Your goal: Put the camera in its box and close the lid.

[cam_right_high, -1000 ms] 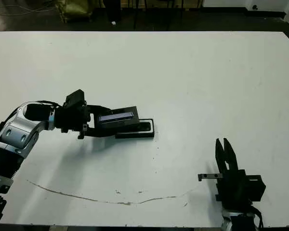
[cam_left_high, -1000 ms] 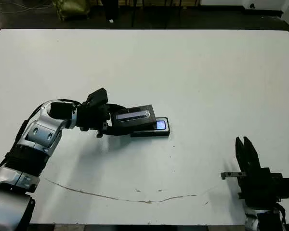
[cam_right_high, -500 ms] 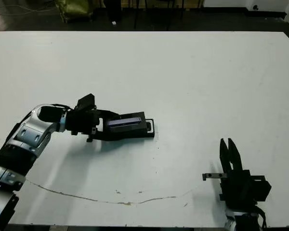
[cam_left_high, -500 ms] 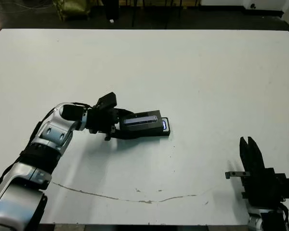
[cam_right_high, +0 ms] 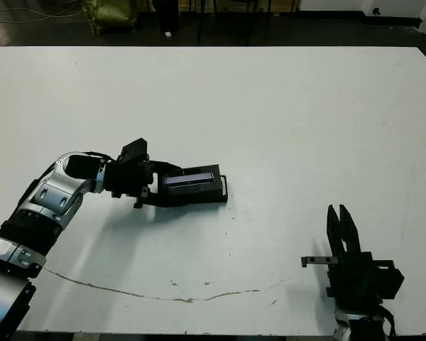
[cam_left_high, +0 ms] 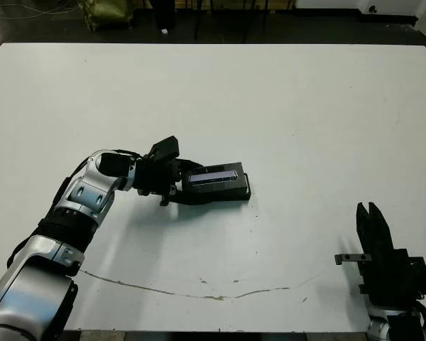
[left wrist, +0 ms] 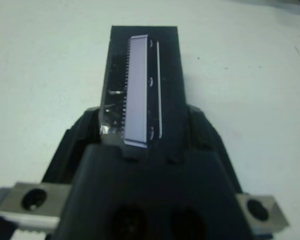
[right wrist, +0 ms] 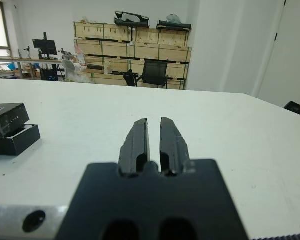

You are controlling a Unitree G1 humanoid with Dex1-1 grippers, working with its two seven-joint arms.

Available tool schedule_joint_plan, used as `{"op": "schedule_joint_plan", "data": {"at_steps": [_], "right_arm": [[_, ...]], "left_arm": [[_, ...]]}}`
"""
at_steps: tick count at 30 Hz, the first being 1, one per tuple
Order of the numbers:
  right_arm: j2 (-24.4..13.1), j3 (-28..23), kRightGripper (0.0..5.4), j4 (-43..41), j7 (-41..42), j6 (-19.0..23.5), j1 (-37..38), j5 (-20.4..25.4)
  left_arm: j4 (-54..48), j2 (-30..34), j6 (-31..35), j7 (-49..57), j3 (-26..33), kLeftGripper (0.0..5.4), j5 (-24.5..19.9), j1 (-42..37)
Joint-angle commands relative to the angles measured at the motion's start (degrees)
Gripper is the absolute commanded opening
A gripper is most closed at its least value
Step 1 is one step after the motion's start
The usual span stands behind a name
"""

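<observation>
My left gripper [cam_left_high: 187,185] is shut on the lid [cam_left_high: 214,175], a flat black slab with a silvery-lilac stripe [left wrist: 137,85]. The lid sits low over the box [cam_left_high: 244,192], covering almost all of it. Only the box's black right end and front wall show beneath it. From the right wrist the lid [right wrist: 7,116] looks slightly offset on top of the box [right wrist: 20,141]. The camera is hidden under the lid. My right gripper [cam_left_high: 373,215] points roughly level near the table's front right, shut and holding nothing, far from the box.
The white table [cam_left_high: 291,114] carries a thin brown scratch line [cam_left_high: 199,293] near its front edge. Chairs and wooden crates [right wrist: 135,50] stand beyond the table's far side.
My left arm has carried the lid to the right and lowered it over the box. The camera's bright patch, seen earlier, is now covered. The right gripper has barely moved.
</observation>
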Motion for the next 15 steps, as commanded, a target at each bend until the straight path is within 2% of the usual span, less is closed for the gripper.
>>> {"op": "schedule_joint_plan", "data": {"at_steps": [1, 10, 15], "right_arm": [[-0.6, -0.5, 0.00, -0.7, -0.2, 1.4, 1.2, -0.3], [-0.6, -1.3, 0.00, 0.2, 1.2, 0.0, 1.8, 2.2], [-0.4, -1.5, 0.00, -0.1, 0.9, 0.0, 2.5, 1.5]], "left_arm": [[3.1, -0.8, 1.0, -0.1, -1.0, 2.55, 2.0, -0.8], [9.3, -3.7, 0.1, -0.7, -4.1, 2.55, 6.1, -4.9], [12.0, -4.4, -0.6, -1.5, -4.1, 2.55, 7.1, -6.1]]}}
